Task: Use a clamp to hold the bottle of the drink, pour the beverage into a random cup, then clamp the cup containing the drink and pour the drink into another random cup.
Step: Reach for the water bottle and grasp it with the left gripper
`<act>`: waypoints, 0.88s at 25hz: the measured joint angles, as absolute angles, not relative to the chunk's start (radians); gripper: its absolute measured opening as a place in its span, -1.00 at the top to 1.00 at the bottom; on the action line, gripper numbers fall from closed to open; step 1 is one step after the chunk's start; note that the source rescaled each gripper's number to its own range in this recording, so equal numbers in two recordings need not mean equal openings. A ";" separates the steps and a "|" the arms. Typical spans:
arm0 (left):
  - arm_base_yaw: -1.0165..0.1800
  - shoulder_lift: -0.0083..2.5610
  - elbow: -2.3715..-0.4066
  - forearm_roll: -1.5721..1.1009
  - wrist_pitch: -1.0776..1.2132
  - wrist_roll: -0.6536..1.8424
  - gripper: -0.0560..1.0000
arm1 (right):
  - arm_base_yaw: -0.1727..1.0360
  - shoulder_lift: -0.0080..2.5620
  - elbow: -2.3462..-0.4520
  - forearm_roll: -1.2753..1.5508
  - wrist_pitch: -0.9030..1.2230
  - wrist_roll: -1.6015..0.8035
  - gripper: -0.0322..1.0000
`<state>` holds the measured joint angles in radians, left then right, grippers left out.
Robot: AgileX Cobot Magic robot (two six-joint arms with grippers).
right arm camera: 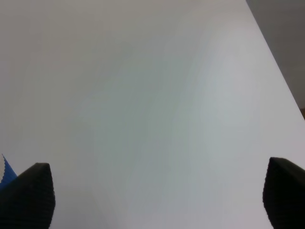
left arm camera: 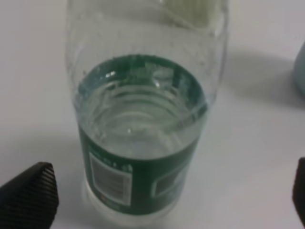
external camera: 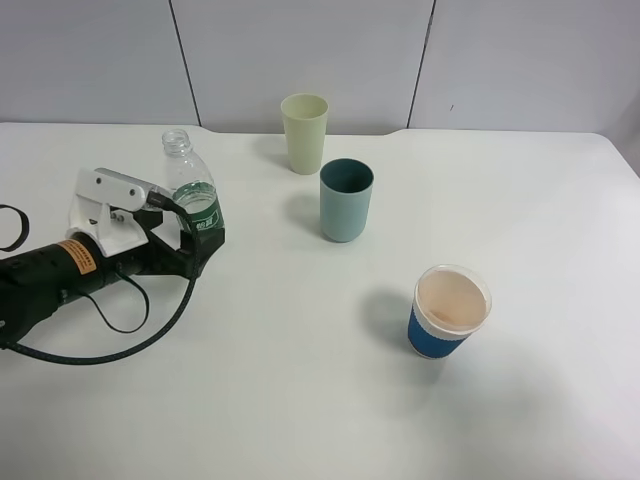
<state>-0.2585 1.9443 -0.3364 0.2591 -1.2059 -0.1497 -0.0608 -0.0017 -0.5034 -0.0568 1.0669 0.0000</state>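
A clear plastic bottle [external camera: 190,190] with a green label and no cap stands upright on the white table at the left, partly filled with clear liquid. My left gripper [external camera: 198,232] is open with its jaws on either side of the bottle's lower part. In the left wrist view the bottle [left arm camera: 143,143] stands between the black fingertips with gaps on both sides of my gripper [left arm camera: 164,193]. A pale green cup [external camera: 304,132], a teal cup [external camera: 346,200] and a blue paper cup [external camera: 449,312] stand upright. My right gripper [right arm camera: 157,195] is open over bare table.
The white table [external camera: 300,400] runs to a grey panelled wall at the back. A black cable [external camera: 120,320] loops under the left arm. A sliver of the blue cup [right arm camera: 5,169] shows beside one right fingertip. The right arm is out of the exterior view.
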 joint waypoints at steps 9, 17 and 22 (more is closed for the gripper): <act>-0.258 2.017 -0.443 0.299 -1.210 -0.150 -1.00 | -0.061 -0.002 -0.503 -0.057 1.067 0.000 -0.60; -0.258 2.060 -0.534 0.329 -1.211 -0.150 -1.00 | -0.061 -0.002 -0.503 -0.057 1.067 0.000 -0.60; -0.258 2.082 -0.541 0.329 -1.211 -0.150 -0.66 | -0.061 -0.002 -0.503 -0.057 1.067 0.000 -0.60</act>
